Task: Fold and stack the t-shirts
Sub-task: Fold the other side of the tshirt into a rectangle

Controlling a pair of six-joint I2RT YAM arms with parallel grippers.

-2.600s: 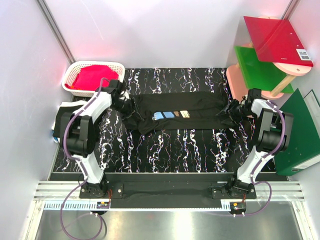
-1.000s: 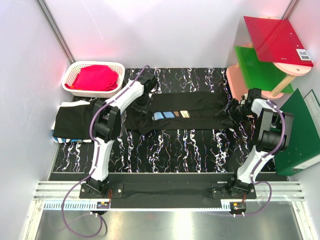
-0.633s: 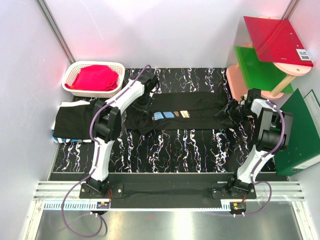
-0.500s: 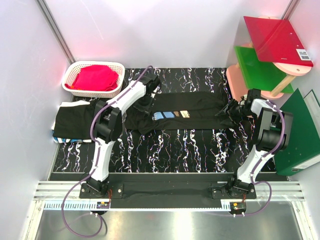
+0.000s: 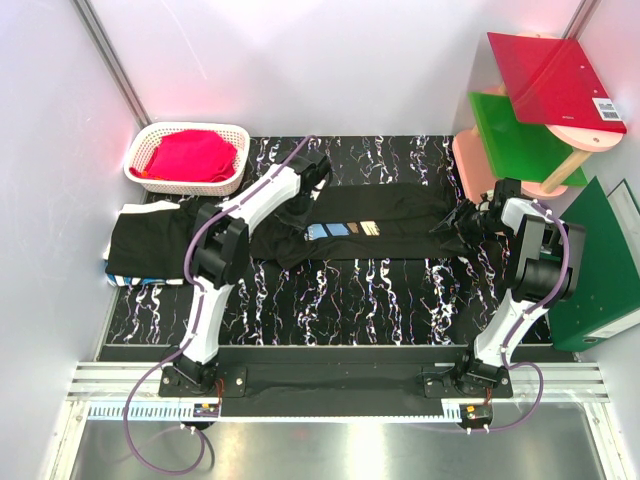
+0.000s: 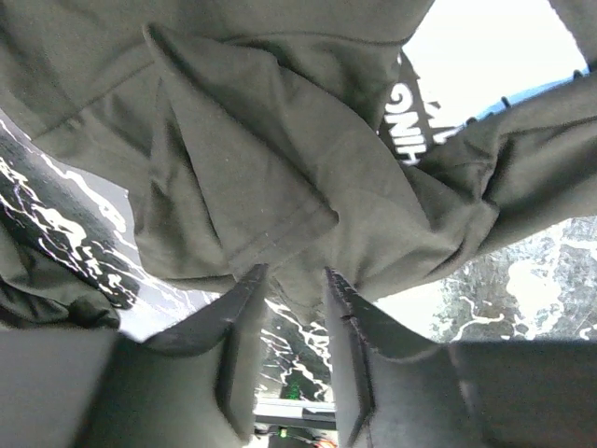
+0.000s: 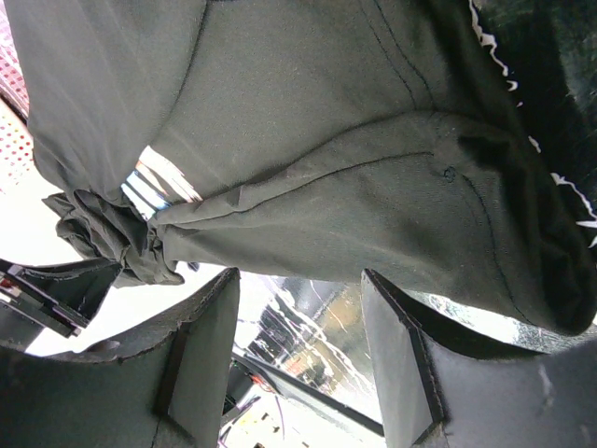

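Left gripper [image 6: 291, 278] moved right, narrowing on soft black t-shirt [image 6: 280, 159] hem, right gripper [image 7: 298, 278] apart, both holds unclear.

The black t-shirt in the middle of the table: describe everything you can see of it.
The t-shirt is black, soft and cotton-like, with slanted blue, pale-blue and tan strokes on the chest. It lies wrinkled across the patterned table as a wide band, apparently folded lengthwise, print up. The left hand meets a bunched fold at its left end. The right hand is at its right end, fingers apart.
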